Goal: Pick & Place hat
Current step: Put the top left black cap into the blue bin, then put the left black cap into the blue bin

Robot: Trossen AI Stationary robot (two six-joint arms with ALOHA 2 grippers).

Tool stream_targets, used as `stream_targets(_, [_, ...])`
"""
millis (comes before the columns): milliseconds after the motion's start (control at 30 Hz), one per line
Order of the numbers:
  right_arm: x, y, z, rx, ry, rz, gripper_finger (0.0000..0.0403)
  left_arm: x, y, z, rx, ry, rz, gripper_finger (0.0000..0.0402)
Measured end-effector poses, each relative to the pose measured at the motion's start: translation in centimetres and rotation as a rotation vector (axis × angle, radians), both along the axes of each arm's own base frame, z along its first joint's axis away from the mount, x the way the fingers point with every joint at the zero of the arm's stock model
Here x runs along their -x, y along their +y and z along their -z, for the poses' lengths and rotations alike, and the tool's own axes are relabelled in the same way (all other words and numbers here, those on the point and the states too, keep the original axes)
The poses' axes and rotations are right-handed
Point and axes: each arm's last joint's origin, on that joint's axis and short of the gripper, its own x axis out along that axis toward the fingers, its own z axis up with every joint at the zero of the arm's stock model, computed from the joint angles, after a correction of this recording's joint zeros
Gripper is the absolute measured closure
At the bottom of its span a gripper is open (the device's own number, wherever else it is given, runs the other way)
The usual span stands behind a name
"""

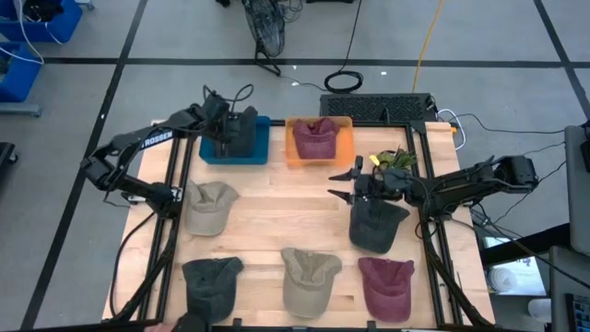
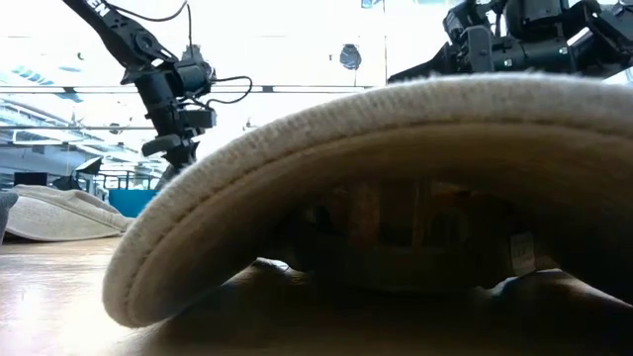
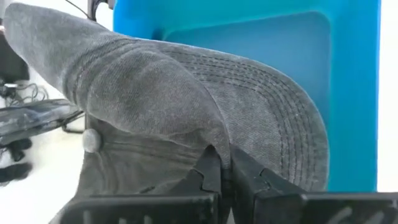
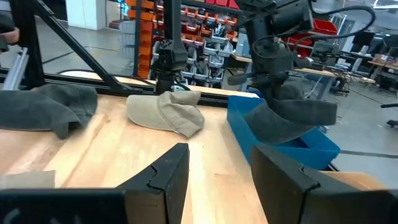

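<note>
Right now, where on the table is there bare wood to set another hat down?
The widest bare patch lies mid-table, between the beige cap on the left and the dark grey cap under the right gripper, below the orange bin. The front row is crowded: dark cap, tan cap, maroon cap. The left gripper holds a grey hat over the blue bin.

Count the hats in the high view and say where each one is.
7. A dark grey hat in the blue bin, maroon in the orange bin, beige left, dark right; near edge: dark, beige, maroon. None seems hidden.
</note>
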Motion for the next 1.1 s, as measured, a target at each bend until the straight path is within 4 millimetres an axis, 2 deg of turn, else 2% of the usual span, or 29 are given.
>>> stream_targets(267, [0.0, -0.4, 0.1, -0.002, 0.010, 0.017, 0.0248, -0.2, -0.5, 0.7, 0.024, -0.019, 0.013, 0.0355])
stream_targets(567, [0.0, -0.4, 0.1, -0.003, 0.013, 0.017, 0.0248, -1.1, -0.5, 0.4, -0.007, -0.084, -0.030, 0.0351])
stream_targets(867, [0.0, -0.4, 0.1, -0.003, 0.014, 0.017, 0.0248, -1.7, -1.1, 0.4, -0.041, -0.032, -0.039, 0.0350])
stream_targets(1000, [0.0, -0.4, 0.2, -0.004, 0.014, 0.017, 0.0248, -2.3, -1.7, 0.4, -0.032, -0.050, -0.041, 0.0350])
stream_targets(1100, [0.2, -0.4, 0.4, -0.004, 0.022, 0.017, 0.0248, -3.0, -2.6, 0.3, -0.012, -0.082, -0.121, 0.0350])
